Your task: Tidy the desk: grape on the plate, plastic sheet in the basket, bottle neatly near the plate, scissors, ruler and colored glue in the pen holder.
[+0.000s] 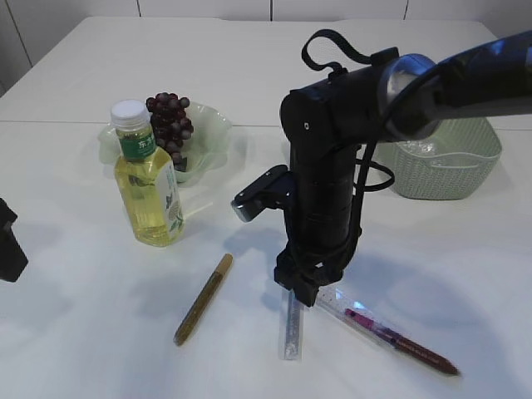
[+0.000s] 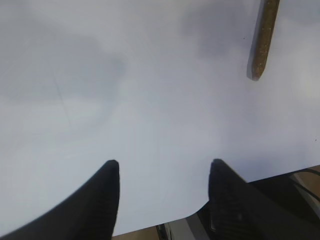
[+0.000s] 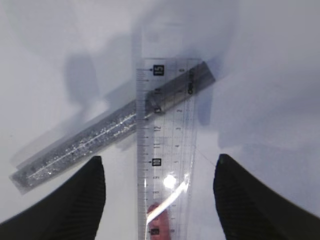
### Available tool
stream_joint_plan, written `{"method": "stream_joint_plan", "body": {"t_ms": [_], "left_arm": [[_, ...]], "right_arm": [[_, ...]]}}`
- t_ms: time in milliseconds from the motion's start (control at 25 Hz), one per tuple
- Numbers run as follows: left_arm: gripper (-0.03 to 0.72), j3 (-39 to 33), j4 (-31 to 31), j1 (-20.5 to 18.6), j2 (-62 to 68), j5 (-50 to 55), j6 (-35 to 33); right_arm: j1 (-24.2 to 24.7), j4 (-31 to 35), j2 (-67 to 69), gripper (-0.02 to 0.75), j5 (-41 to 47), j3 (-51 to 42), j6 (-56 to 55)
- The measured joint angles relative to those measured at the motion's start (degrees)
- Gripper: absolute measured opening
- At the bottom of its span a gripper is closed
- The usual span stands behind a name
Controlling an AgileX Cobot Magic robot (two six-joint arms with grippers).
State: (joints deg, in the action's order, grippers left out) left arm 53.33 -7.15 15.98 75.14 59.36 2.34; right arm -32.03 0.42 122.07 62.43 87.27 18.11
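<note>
— Grapes (image 1: 170, 121), where? In the green plate (image 1: 212, 125), just behind the bottle (image 1: 148, 179).
— And the basket (image 1: 465, 170)?
— Right of the bottle; contents unclear.
— Grippers?
— Right gripper (image 3: 160, 197) spread wide over the ruler (image 3: 165, 165), which crosses a silver glue stick (image 3: 90, 142); left gripper (image 2: 162, 192) open, empty.

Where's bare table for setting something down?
Free: front left, between bottle and left gripper; also between plate and basket. Crowded: under right gripper, where ruler crosses silver glitter glue.

Lab-like test setup; bare white table (image 1: 75, 332); plain white panelled wall (image 1: 208, 8) behind; robot arm (image 1: 320, 166) over scattered props.
</note>
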Motion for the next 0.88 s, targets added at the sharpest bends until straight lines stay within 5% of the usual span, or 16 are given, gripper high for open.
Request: {"method": "stream_joint_plan", "body": {"t_ms": [880], "left_arm": [[0.415,0.0,0.0,0.0,0.0,0.0,0.0]], "right_arm": [[0.0,-0.4,3.2,0.528,-0.1,0.0,-1.0]]}}
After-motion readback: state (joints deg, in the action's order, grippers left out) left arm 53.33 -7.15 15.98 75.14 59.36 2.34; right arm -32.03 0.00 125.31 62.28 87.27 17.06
